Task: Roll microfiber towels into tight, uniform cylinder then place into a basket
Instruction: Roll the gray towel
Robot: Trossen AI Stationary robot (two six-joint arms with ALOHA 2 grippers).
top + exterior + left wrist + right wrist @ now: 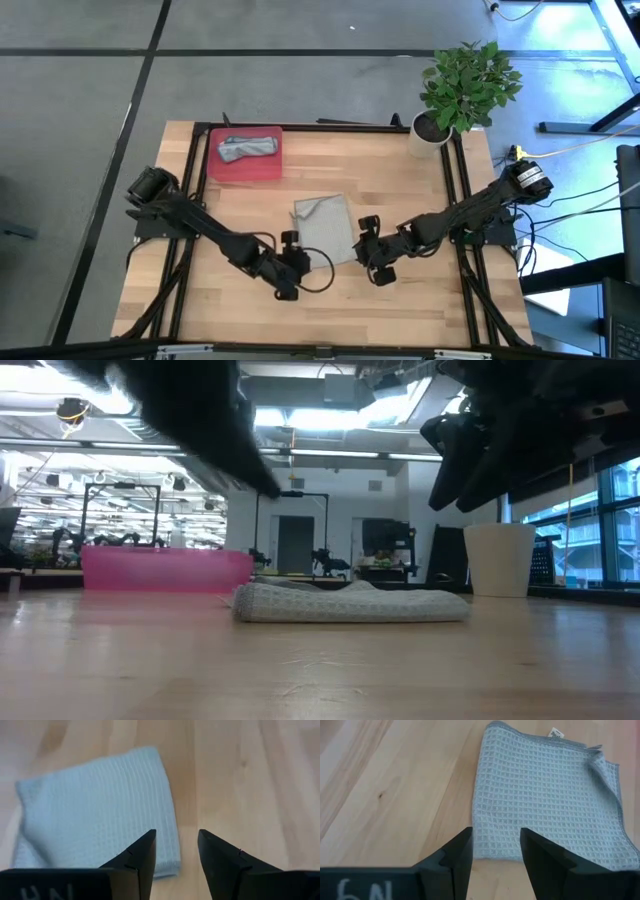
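Note:
A pale blue towel [325, 227] lies flat on the table's middle, with one far corner [605, 762] folded over. It also shows in the low view [350, 603]. A grey towel [247, 148] lies bunched in a rough roll in the red tray [215, 168] at the far left. My left gripper [303, 262] [177, 842] is open just off the towel's near left corner. My right gripper [363, 250] [496, 840] is open at the towel's near right edge. Both hang above the table and touch nothing.
A white pot [428, 132] with a green plant stands at the table's far right corner and shows in the low view [500, 558]. The red tray shows pink in the low view [165, 568]. Bare wood lies along the near edge [330, 310].

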